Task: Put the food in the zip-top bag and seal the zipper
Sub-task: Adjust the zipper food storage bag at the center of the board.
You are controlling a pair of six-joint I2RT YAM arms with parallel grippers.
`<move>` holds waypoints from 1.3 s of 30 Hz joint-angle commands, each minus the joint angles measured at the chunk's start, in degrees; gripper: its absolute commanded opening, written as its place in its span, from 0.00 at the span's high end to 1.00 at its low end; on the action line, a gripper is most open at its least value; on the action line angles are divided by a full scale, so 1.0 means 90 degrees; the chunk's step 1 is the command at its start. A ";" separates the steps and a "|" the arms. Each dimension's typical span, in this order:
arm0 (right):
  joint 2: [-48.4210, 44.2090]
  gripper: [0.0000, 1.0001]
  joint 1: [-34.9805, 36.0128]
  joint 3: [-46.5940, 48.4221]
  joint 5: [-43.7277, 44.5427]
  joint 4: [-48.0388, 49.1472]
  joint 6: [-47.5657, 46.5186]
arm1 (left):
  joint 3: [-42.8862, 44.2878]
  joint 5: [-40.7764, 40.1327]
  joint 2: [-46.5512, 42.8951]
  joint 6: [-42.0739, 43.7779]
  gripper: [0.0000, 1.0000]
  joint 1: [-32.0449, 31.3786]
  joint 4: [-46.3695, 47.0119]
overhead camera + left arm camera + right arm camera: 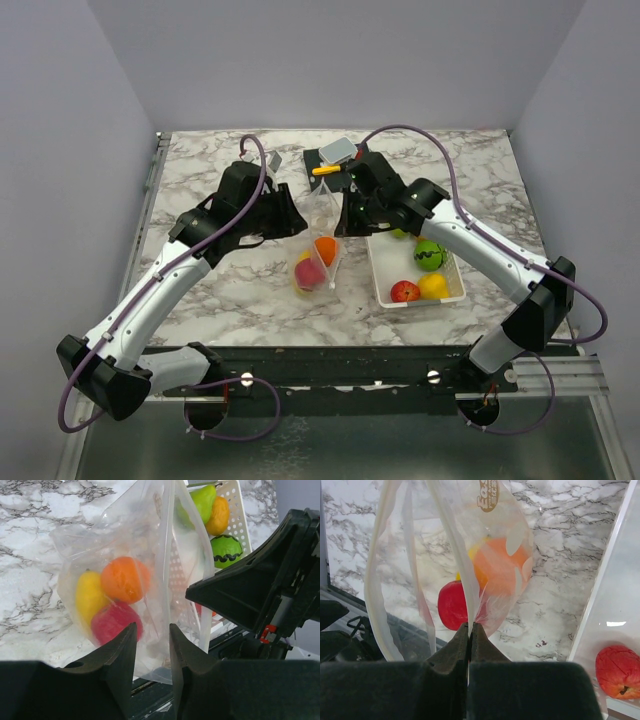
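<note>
Top external: white basket (378, 272) just beside zip-top bag (320, 222) (knife (323, 170) beyond)

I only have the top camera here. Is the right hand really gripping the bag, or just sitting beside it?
Observer: Gripping. In its wrist view the right hand is shut, with the film of the zip-top bag pinched between its fingertips.
Operator: And the left hand?
Observer: The left hand has its fingers apart. The bag shows through the gap, and I see no clamp on it.
Operator: How many pieces are inside?
Observer: Three, low in the bag: an orange fruit, a yellow fruit and a red fruit.
</note>
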 commanded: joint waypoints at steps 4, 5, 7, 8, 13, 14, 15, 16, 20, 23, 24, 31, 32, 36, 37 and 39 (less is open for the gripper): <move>-0.0130 0.99 0.0081 -0.0066 0.0016 0.0251 0.0140 | -0.0133 -0.0301 -0.0081 -0.0405 0.66 -0.0063 0.0369; -0.0122 0.99 0.0084 -0.0066 0.0019 0.0263 0.0140 | -0.0147 -0.0393 -0.0098 -0.0434 0.66 -0.0084 0.0384; -0.0096 0.99 0.0093 -0.0066 0.0035 0.0264 0.0148 | -0.0150 -0.0529 -0.0132 -0.0502 0.66 -0.0117 0.0418; -0.0085 0.99 0.0094 -0.0066 0.0042 0.0271 0.0150 | -0.0142 -0.0569 -0.0143 -0.0532 0.66 -0.0136 0.0440; -0.0060 0.99 0.0122 -0.0059 0.0075 0.0283 0.0150 | -0.0081 -0.0849 -0.0121 -0.0543 0.66 -0.0255 0.0455; -0.0060 0.99 0.0123 -0.0048 0.0073 0.0283 0.0150 | -0.0069 -0.0860 -0.0109 -0.0550 0.66 -0.0294 0.0456; -0.0053 0.99 0.0131 -0.0038 0.0072 0.0283 0.0150 | -0.0046 -0.0861 -0.0085 -0.0551 0.66 -0.0342 0.0446; -0.0050 0.99 0.0133 -0.0028 0.0074 0.0283 0.0150 | -0.0013 -0.1032 -0.0064 -0.0551 0.66 -0.0395 0.0446; -0.0022 0.99 0.0147 -0.0010 0.0072 0.0276 0.0152 | 0.0088 -0.1286 0.0052 -0.0495 0.65 -0.0605 0.0429; -0.0021 0.99 0.0160 0.0002 0.0079 0.0269 0.0150 | 0.0119 -0.1542 0.0078 -0.0445 0.65 -0.0703 0.0337; -0.0021 0.99 0.0162 0.0002 0.0072 0.0265 0.0150 | 0.0131 -0.1633 0.0088 -0.0431 0.64 -0.0743 0.0316; -0.0001 0.99 0.0173 -0.0017 0.0074 0.0283 0.0160 | 0.0194 -0.2109 0.0257 -0.0350 0.65 -0.1040 0.0163; 0.0006 0.99 0.0180 -0.0017 0.0072 0.0283 0.0168 | 0.0193 -0.2152 0.0279 -0.0363 0.65 -0.1089 0.0163; 0.0001 0.99 0.0182 -0.0029 0.0077 0.0276 0.0161 | 0.0226 -0.2394 0.0392 -0.0349 0.69 -0.1290 0.0130; -0.0001 0.99 0.0182 -0.0027 0.0078 0.0274 0.0160 | 0.0240 -0.2463 0.0430 -0.0346 0.70 -0.1350 0.0117; -0.0006 0.99 0.0181 -0.0018 0.0073 0.0264 0.0164 | 0.0256 -0.2594 0.0491 -0.0337 0.72 -0.1431 0.0065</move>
